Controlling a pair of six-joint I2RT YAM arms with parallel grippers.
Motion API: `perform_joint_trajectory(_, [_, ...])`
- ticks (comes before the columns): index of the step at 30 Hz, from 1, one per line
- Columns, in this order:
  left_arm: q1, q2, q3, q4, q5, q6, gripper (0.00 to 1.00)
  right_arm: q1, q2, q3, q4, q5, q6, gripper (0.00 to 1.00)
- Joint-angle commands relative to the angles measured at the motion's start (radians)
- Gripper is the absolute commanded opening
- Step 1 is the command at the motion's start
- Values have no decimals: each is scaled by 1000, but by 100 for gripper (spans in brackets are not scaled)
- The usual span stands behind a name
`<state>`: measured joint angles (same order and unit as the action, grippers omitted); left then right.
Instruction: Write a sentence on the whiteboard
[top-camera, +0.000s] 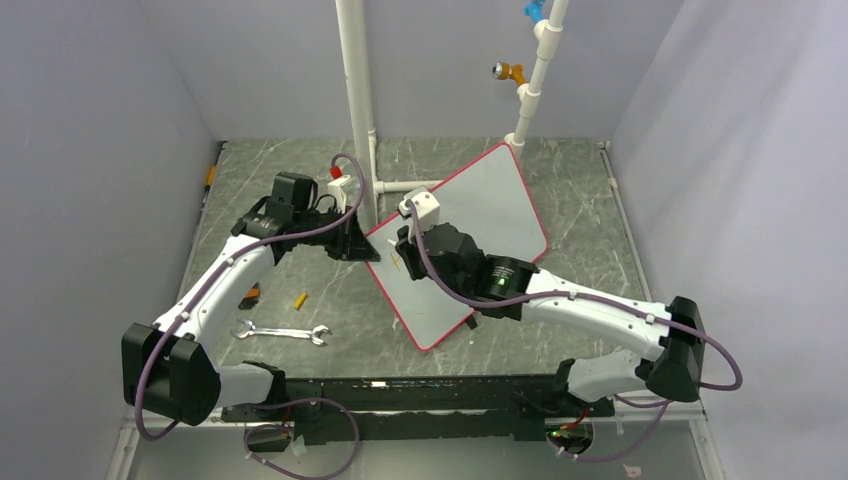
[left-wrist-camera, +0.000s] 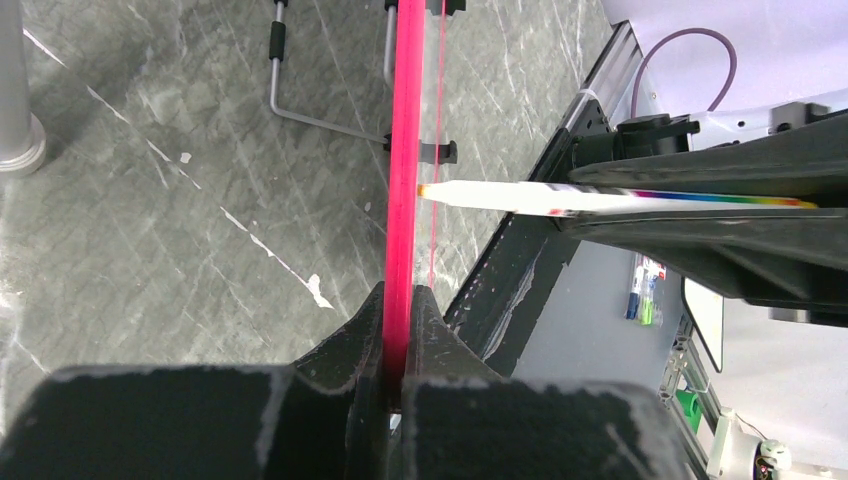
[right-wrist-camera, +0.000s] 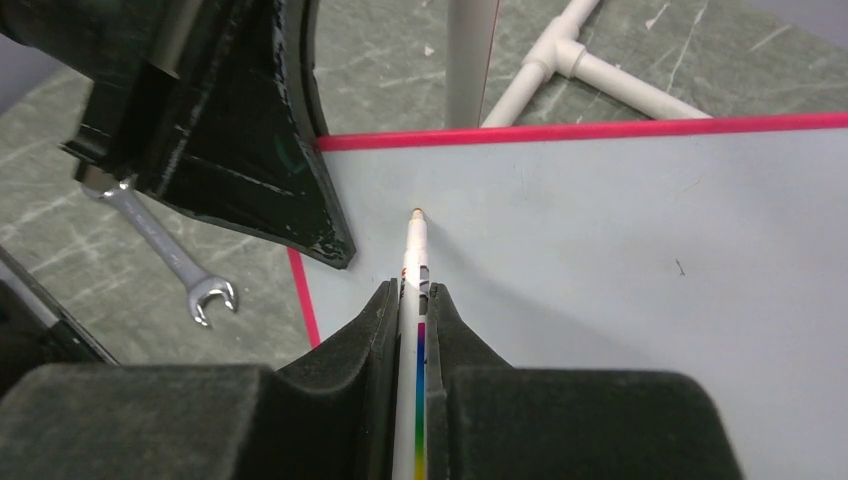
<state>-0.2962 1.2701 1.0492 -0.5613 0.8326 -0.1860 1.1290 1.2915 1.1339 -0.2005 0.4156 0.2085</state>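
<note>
Found the board (top-camera: 490, 205) askew mid-table, one corner by the pipe stand (top-camera: 357, 100). Saw no lettering on its face in the right wrist view: bare grey-white right up to the pink frame (right-wrist-camera: 600, 130), save one tiny dark speck. Judged the sentence barely begun, with nearly all the writing left to do. Made out only some crossed orange-yellow pen strokes near the left edge from above, like a first letter. Noted the marker (right-wrist-camera: 412, 250) clamped in the closed right gripper (right-wrist-camera: 410, 300), orange tip at or just off the surface near a corner; could not tell which. Saw the left gripper (left-wrist-camera: 398, 340) pinched tight on the frame, apparently steadying the board. Spotted, further out, a wrench (top-camera: 280, 332) and a small yellow piece (top-camera: 299, 300) on the table (top-camera: 570, 190), apart from the board.
</note>
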Motion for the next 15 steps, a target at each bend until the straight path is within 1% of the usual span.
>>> perform_joint_trajectory(1, [4,-33,0,94,-144,112,0,-3,24,39,-3,59,-8,0])
perform_joint_trajectory(10, [4,-33,1,92,-149,112,0,-3,-29,-16,-6,53,18,0])
perform_joint_trajectory(15, [3,-35,0,93,-149,114,0,-3,-29,-30,-10,49,24,0])
